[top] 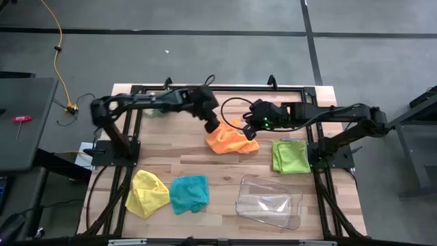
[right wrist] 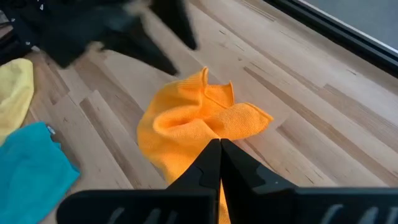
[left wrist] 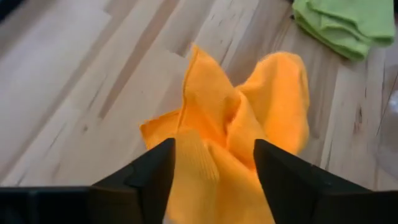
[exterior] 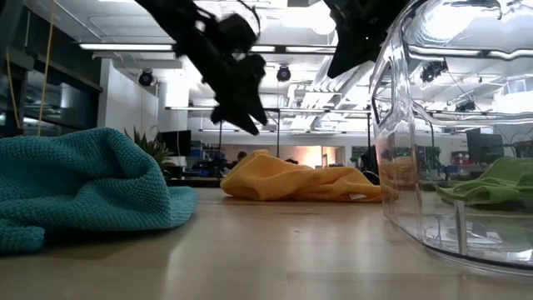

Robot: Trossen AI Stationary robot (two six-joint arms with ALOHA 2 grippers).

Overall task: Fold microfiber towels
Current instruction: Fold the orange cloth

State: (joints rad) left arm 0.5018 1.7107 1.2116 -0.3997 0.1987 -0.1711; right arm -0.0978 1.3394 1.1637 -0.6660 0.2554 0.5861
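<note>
Orange towel (top: 232,140): crumpled in a loose heap on the wooden tabletop (top: 225,171), near the middle toward the far edge, between the two grippers; folds stand up unevenly.
Left gripper (top: 213,126): hangs over the heap's left edge; in the left wrist view its fingers (left wrist: 146,177) are spread apart with the orange cloth showing in the gap below them, and nothing is pinched.
Right gripper (top: 250,131): sits over the heap's right edge; in the right wrist view its fingers (right wrist: 211,163) are pressed together tip to tip, well above the cloth; I cannot tell whether any fabric is caught between them.
Lime green towel (top: 289,156): lies folded flat just right of the orange one, beside the right arm's base frame.
Teal towel (top: 188,193): bunched near the front of the tabletop, left of centre.
Yellow towel (top: 148,193): bunched just left of the teal one, the two nearly touching.
Clear plastic tray (top: 269,202): at the front right, in front of the lime green towel, apart from it.
Arms: both reach inward from the side frames toward the orange heap.
</note>
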